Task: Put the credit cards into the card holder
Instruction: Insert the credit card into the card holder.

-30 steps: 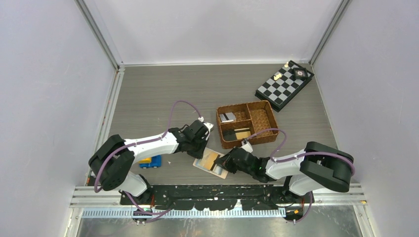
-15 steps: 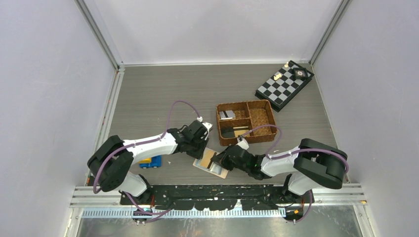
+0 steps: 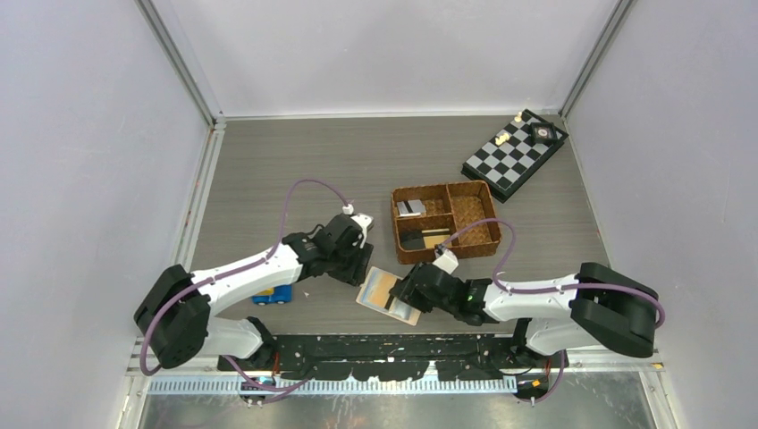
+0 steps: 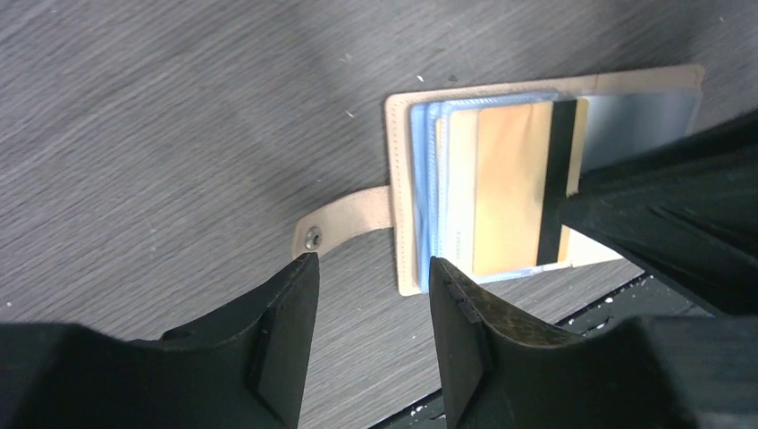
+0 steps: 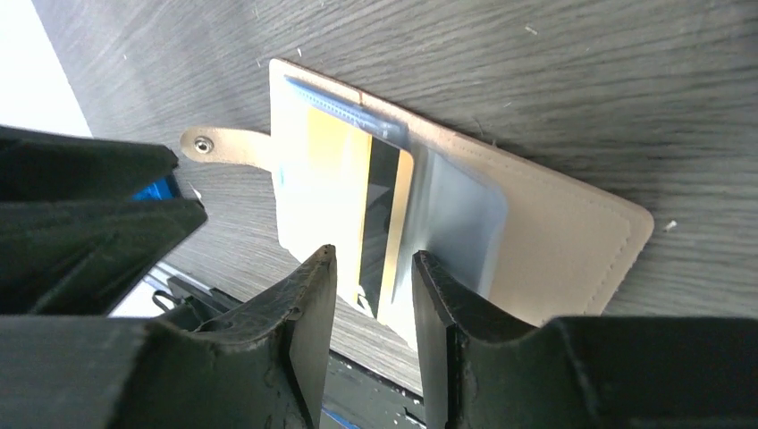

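Top external view showed us the card holder [image 3: 390,295] lying open on the table [image 3: 295,170] near its front edge, between the two arms. It looked slightly turned from where it had lain a moment earlier. The left fingers [image 3: 356,266] had drawn back a little toward the left, and that arm's shoulder had swung outward. In the left wrist view they stood parted with nothing between them, just beside the snap tab [image 4: 344,223].

The right fingers [image 3: 404,291] (shut a moment earlier) had also parted. They now stood astride the near end of the yellow-tan card [image 5: 338,170], and we could not tell whether they touched it. That card, with its black stripe, sat in the holder's pale blue pockets.

Behind, the woven basket [image 3: 474,219] held a silver-grey card [image 3: 412,209] and a black card [image 3: 413,239], both unmoved.
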{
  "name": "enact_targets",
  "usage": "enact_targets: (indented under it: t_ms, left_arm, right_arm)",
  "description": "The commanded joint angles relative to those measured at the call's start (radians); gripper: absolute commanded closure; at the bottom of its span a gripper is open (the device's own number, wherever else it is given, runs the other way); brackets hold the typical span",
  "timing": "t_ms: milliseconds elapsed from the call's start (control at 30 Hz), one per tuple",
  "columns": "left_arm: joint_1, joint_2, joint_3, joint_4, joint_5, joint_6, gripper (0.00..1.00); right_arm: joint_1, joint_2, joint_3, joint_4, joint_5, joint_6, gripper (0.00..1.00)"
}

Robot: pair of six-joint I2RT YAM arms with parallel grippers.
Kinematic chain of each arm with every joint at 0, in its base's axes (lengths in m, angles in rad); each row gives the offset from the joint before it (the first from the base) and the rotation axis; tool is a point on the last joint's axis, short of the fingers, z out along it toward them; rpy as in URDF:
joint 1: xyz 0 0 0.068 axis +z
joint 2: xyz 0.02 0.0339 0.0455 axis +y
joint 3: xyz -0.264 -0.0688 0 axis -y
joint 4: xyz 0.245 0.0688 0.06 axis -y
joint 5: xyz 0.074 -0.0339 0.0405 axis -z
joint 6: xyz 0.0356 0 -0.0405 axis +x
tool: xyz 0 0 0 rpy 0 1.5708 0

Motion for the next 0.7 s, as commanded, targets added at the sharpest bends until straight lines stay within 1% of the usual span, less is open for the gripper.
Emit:
enact_targets:
  t_ms: [0,133,300,367,500,667]
  left_arm:
    - [0.049,-0.016,-0.011,-0.018,-0.019,-0.023,0.49]
    - [0.081,-0.007,-0.031,0.000,-0.011,-0.040,0.49]
    - [0.093,0.021,-0.051,0.027,-0.009,-0.047,0.49]
    - [0.095,0.038,-0.056,0.044,0.009,-0.047,0.52]
    - [0.096,0.053,-0.067,0.085,0.046,-0.043,0.61]
    - [0.096,0.064,-0.077,0.111,0.062,-0.036,0.77]
  right_arm:
    - [0.030,-0.045,0.064,-0.147,0.088,-0.048,0.58]
    - [0.042,-0.042,0.087,-0.201,0.107,-0.051,0.57]
    - [0.046,-0.010,0.116,-0.202,0.104,-0.065,0.63]
    - [0.045,0.009,0.129,-0.199,0.101,-0.073,0.65]
    - [0.044,0.040,0.150,-0.178,0.095,-0.087,0.66]
    - [0.046,0.095,0.187,-0.176,0.085,-0.112,0.67]
